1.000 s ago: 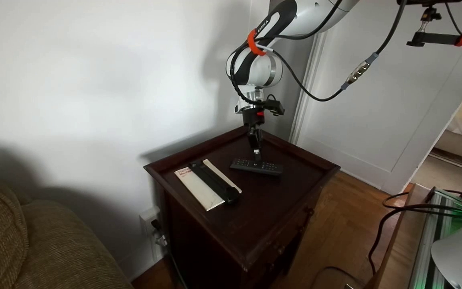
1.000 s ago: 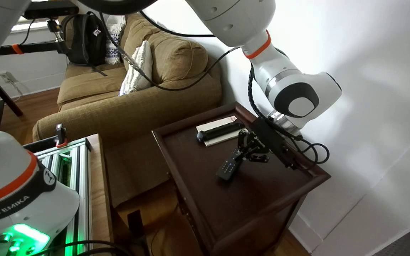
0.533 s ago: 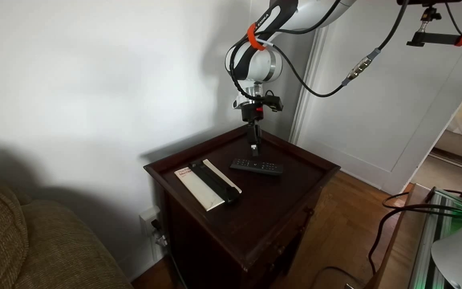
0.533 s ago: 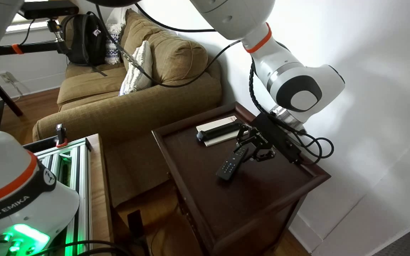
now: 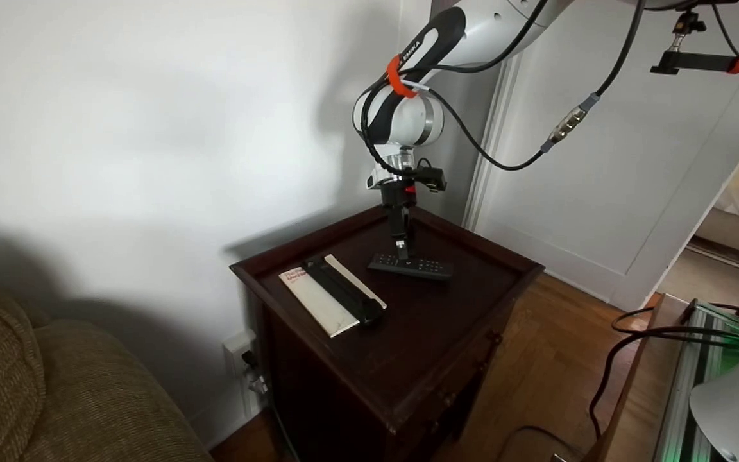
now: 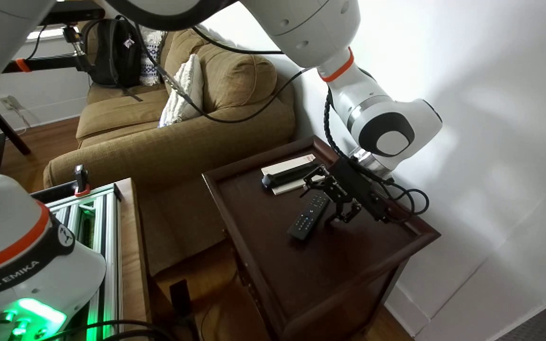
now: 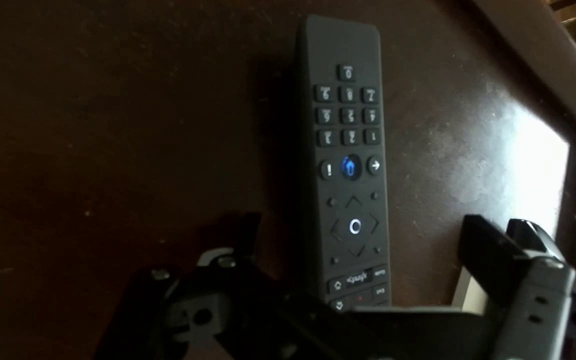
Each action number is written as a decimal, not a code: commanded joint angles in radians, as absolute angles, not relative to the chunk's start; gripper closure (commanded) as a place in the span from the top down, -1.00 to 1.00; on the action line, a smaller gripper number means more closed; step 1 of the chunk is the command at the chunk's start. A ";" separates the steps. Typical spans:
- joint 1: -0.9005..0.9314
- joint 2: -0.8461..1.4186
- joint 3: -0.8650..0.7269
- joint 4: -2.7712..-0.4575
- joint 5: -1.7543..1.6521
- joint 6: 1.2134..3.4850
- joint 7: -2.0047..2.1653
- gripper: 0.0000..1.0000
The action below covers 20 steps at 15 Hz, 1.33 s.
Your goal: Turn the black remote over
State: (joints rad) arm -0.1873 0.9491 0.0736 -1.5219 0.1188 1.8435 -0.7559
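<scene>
The black remote (image 6: pixel 305 225) lies flat on the dark wooden nightstand, its buttons facing up, in both exterior views. In the wrist view the same remote (image 7: pixel 348 150) runs lengthwise with its number keys at the far end; its near end is hidden behind the gripper. My gripper (image 7: pixel 363 232) stands open above it, one finger on each side of the remote with a gap to both edges. In an exterior view the gripper (image 6: pixel 319 206) points down over the remote's wall-side half, holding nothing. Whether the fingertips touch the tabletop I cannot tell.
A white book (image 5: pixel 318 298) with a long black object (image 5: pixel 344 289) on it lies beside the remote. The nightstand (image 5: pixel 389 372) has a raised rim (image 6: pixel 254 296) and stands against the wall. A brown sofa (image 6: pixel 183 142) adjoins it.
The gripper, shut at the remote a second ago, lifted while opening, then came down again with its fingers spread wide and shifted slightly toward the book. The remote has stayed where it lay.
</scene>
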 commanded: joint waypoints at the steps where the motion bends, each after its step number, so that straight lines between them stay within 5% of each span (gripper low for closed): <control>1: -0.176 1.005 0.078 -1.473 0.088 1.835 -0.752 1.00; 2: -0.172 1.011 0.077 -1.470 0.081 1.833 -0.749 0.99; 4: -0.170 1.018 0.077 -1.464 0.071 1.828 -0.748 0.48; 10: -0.165 1.036 0.075 -1.445 0.055 1.826 -0.742 -0.42; 13: -0.160 1.038 0.075 -1.437 0.050 1.808 -0.737 -0.54; 16: -0.163 1.030 0.077 -1.432 0.055 1.776 -0.743 -1.00; 20: -0.177 0.999 0.071 -1.450 0.066 1.761 -0.730 -0.93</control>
